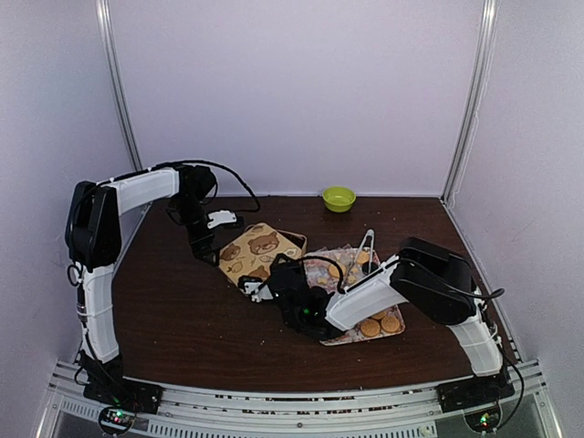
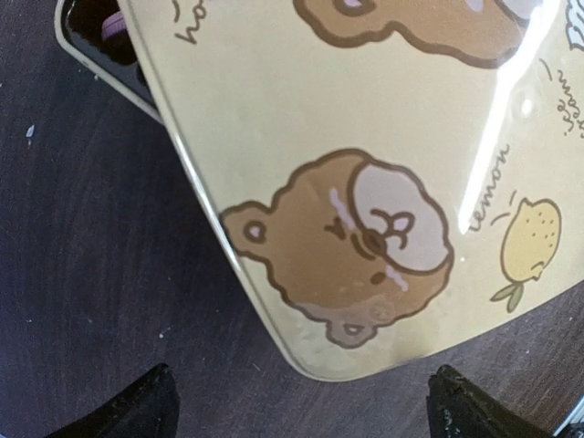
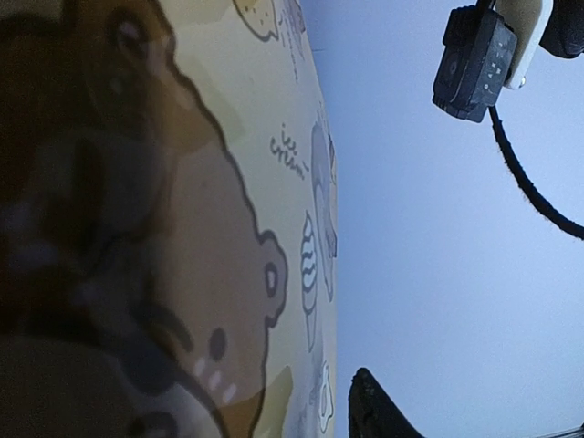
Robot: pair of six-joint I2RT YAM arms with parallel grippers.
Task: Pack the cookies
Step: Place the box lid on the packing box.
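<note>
Pale lilac walls (image 1: 292, 91) are closing in a dark brown table (image 1: 173, 319), and on it both arms are meeting at the printed lid (image 2: 365, 137) of a tin (image 2: 96, 32). The right gripper (image 1: 255, 288) is reaching in at the lid's near corner. Its wrist view is showing the lid very close and tilted, with only one black fingertip (image 3: 374, 411) in sight, so I cannot tell whether it is pinching the lid or is free of it. The left gripper (image 2: 306, 411) is hanging wide apart and grasping nothing, its tips standing just outside another corner of the lid. The lid is sitting askew, and one corner of the tin is peeking out from under it. The cookies (image 1: 380, 324) are lying on a patterned tray (image 1: 349, 340) just right of the tin, partly behind the right arm. Metal tongs (image 1: 366, 245) are resting at the tray's far side, and a green bowl (image 1: 338, 198) is standing farther back. I am judging that the lid is the step in hand. As cookies are waiting outside, the next move is probably asking for the lid to come fully off, or to be squared and pressed down; I cannot say which. The lid is carrying brown bears (image 2: 351, 246), the word "lemon" beside a drawn lemon (image 2: 534, 242), "ice cream", and a cut-off "ho"; no brand name is showing.
</note>
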